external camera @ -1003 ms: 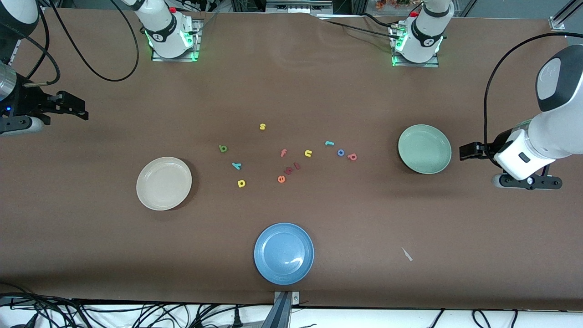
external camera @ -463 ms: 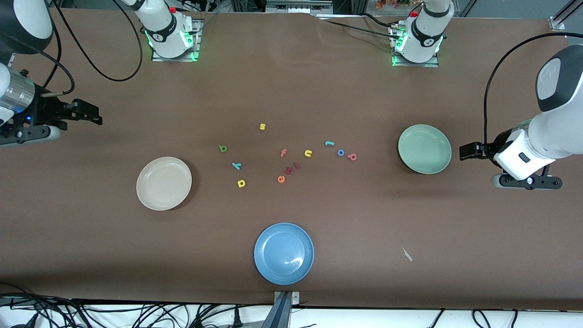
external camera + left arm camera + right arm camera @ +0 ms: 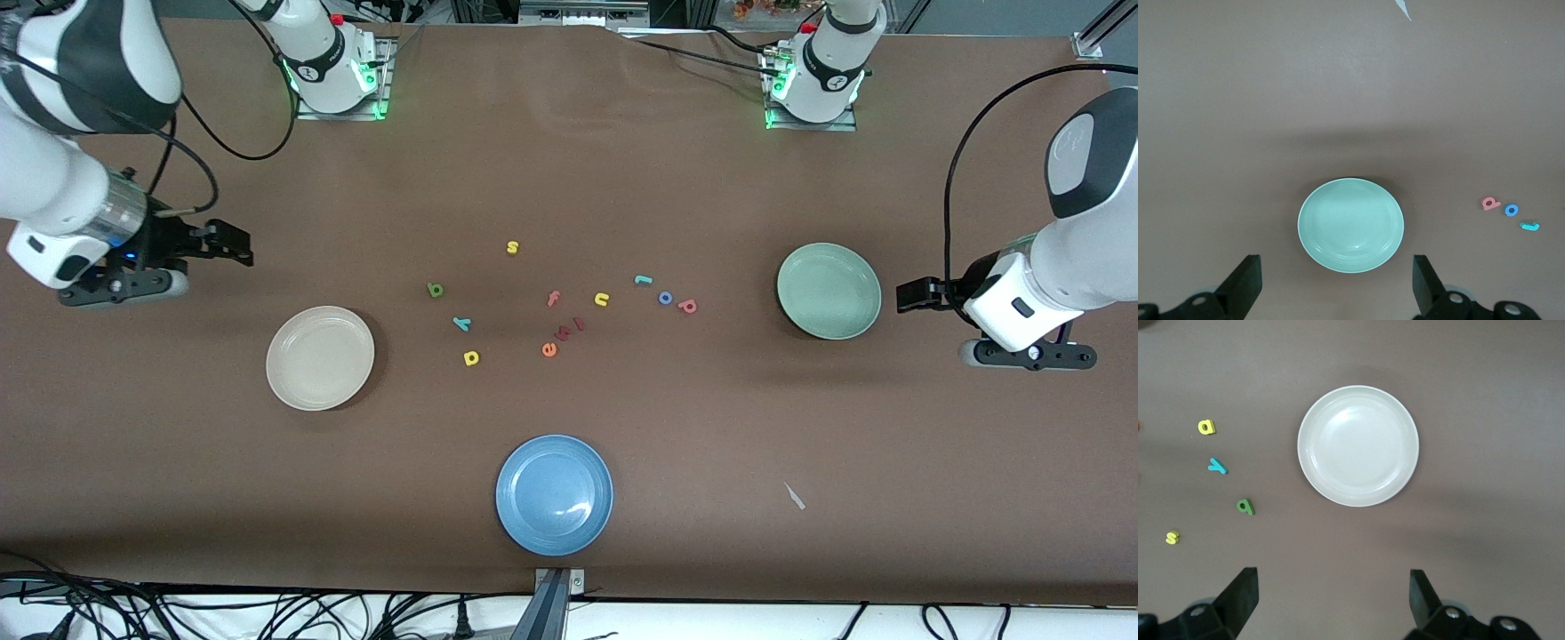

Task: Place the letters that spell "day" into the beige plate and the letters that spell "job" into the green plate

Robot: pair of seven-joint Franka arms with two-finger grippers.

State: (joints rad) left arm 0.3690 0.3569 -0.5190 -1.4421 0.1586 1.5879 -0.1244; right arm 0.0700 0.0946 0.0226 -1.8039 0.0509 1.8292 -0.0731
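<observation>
The beige plate (image 3: 320, 358) (image 3: 1358, 445) lies empty toward the right arm's end. Beside it on the table are the olive d (image 3: 435, 290) (image 3: 1245, 506), teal y (image 3: 461, 324) (image 3: 1218, 465) and yellow a (image 3: 471, 358) (image 3: 1207, 427). The green plate (image 3: 829, 291) (image 3: 1351, 225) is empty too, with the teal j (image 3: 643, 280) (image 3: 1529, 227), blue o (image 3: 665, 298) (image 3: 1511, 210) and pinkish b (image 3: 686, 306) (image 3: 1490, 203) beside it. My right gripper (image 3: 240, 246) (image 3: 1331, 597) hangs open over bare table by the beige plate. My left gripper (image 3: 902, 296) (image 3: 1337, 283) waits open beside the green plate.
A blue plate (image 3: 554, 494) sits near the front edge. Other letters lie mid-table: a yellow s (image 3: 512, 247), pink f (image 3: 553, 299), yellow n (image 3: 602, 300) and orange-red e (image 3: 549, 349). A small white scrap (image 3: 794, 496) lies toward the left arm's end.
My right arm has swung in from the table's end toward the beige plate, its gripper still open. The left arm and all letters have stayed put.
</observation>
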